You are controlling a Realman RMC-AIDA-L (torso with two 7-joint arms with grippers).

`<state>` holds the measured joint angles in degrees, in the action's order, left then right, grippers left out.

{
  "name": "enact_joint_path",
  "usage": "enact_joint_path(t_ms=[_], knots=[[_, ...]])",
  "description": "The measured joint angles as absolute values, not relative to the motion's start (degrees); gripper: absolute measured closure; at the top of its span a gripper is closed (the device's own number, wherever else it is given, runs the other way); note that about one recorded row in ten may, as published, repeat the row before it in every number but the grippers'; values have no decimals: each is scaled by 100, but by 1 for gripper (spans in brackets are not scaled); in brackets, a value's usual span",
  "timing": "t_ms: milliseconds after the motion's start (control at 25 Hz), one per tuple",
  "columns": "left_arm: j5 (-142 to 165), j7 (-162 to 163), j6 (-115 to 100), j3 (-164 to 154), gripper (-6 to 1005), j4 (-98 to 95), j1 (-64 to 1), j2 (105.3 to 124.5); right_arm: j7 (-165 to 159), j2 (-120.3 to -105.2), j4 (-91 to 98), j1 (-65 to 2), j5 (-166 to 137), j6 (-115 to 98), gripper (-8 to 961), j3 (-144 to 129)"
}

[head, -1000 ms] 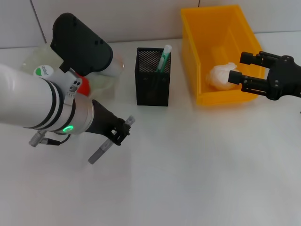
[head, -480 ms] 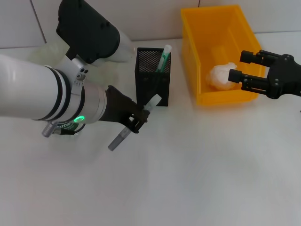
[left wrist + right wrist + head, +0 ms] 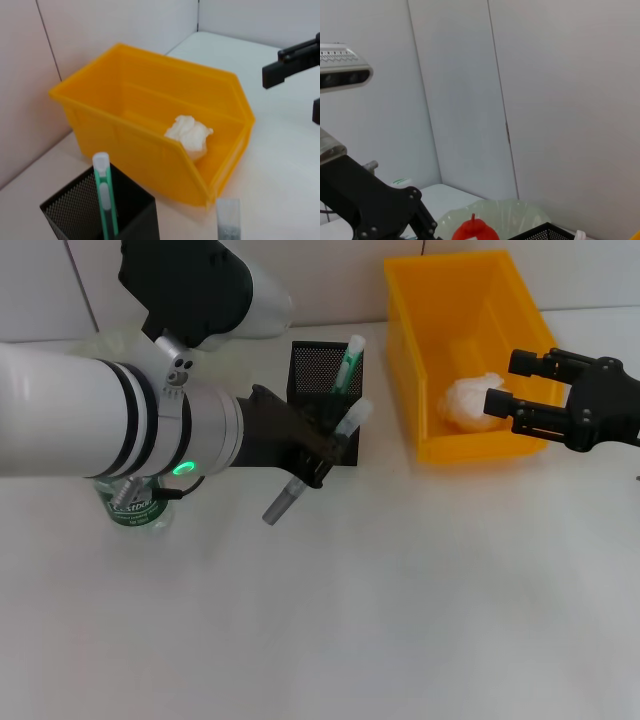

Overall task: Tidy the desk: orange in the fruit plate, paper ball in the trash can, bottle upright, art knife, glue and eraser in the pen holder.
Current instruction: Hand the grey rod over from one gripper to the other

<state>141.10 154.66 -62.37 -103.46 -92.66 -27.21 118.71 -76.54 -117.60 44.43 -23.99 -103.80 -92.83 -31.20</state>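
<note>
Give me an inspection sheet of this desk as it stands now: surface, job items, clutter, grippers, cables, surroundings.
Surface: white desk, bare in front.
Job's things: black mesh pen holder with a green-and-white pen standing in it; grey art knife held tilted in front of the holder; paper ball in the yellow bin; green-labelled bottle upright under the left arm; fruit plate holding something red-orange, seen from the right wrist.
Clutter: nothing seen.
Grippers: left gripper shut on the art knife beside the pen holder; right gripper open, at the bin's right wall.
Cables: short lead at the left wrist.
Surroundings: pale wall panels behind the desk.
</note>
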Motion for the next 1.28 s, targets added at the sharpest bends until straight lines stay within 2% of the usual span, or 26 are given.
enact_joint_path(t_ms=[800, 1280], knots=[[13618, 14862, -4642, -10529, 878, -9922, -1932, 11874, -7627, -11803, 4439, -2369, -10379, -9272, 232, -3077], [13056, 14106, -3685, -10854, 878, -9826, -1742, 11873, -7587, -11804, 4341, -2369, -10375, -9242, 232, -3105]])
